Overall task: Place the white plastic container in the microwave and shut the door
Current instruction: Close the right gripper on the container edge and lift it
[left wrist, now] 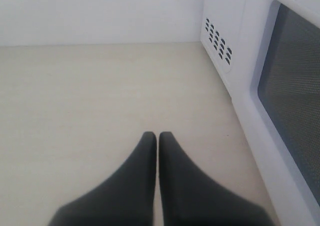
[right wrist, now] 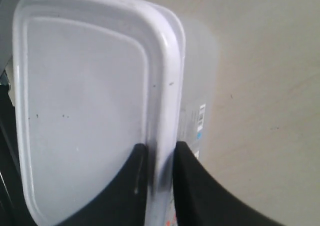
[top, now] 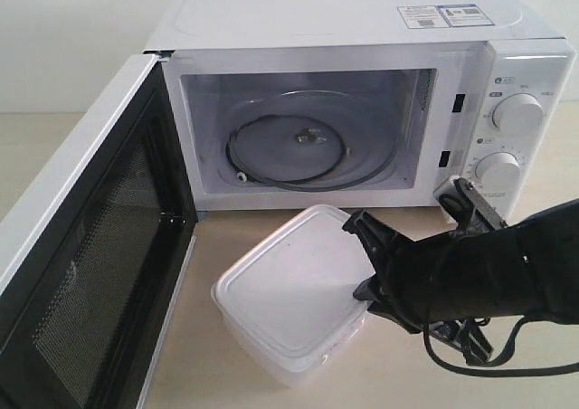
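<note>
The white plastic container (top: 289,291) is in front of the microwave (top: 362,83), lid on, slightly tilted. My right gripper (top: 360,262) is shut on its right rim: in the right wrist view one finger lies on the lid and one on the side wall of the container (right wrist: 85,101), with the gripper (right wrist: 160,151) clamped over the rim by the label. The door (top: 86,273) stands wide open at the left, its black mesh face showing. The glass turntable (top: 312,142) lies bare inside. My left gripper (left wrist: 157,138) is shut and empty above the table, beside the door's outer window (left wrist: 295,96).
Two round dials (top: 517,112) sit on the microwave's right panel, just above my right arm. A sticker (top: 439,15) lies on top. Light wooden tabletop (left wrist: 100,96) stretches left of the microwave to a white wall.
</note>
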`<state>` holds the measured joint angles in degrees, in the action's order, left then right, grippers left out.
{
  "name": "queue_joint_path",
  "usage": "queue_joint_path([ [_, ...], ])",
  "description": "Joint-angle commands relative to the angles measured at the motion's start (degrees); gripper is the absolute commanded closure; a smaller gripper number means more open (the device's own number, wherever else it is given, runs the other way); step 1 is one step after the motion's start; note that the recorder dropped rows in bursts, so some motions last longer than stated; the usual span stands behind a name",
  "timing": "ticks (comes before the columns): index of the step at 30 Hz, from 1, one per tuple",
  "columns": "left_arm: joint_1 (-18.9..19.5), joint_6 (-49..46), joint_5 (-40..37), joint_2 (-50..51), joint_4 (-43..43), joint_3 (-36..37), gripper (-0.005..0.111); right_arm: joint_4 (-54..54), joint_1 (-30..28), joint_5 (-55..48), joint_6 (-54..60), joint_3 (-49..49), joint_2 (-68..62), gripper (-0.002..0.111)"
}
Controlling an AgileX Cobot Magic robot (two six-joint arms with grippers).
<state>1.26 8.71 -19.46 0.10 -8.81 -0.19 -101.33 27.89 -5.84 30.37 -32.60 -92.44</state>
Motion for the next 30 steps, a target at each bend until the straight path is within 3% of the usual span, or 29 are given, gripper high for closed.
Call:
queue_joint_path([
  [1,-0.34,0.23,0.07,-0.1,0.39,0.19,0.103,1.38,0.1,4.28,3.21,0.97,-1.83,0.108],
  [18,-0.34,0.23,0.07,-0.1,0.39,0.19,0.103,5.48,0.1,6.28,7.84,1.19,1.83,0.108],
  [30,-0.34,0.23,0.07,-0.1,0.39,0.19,0.103,5.59,0.1,6.17,8.7,4.36,11.38,0.108],
])
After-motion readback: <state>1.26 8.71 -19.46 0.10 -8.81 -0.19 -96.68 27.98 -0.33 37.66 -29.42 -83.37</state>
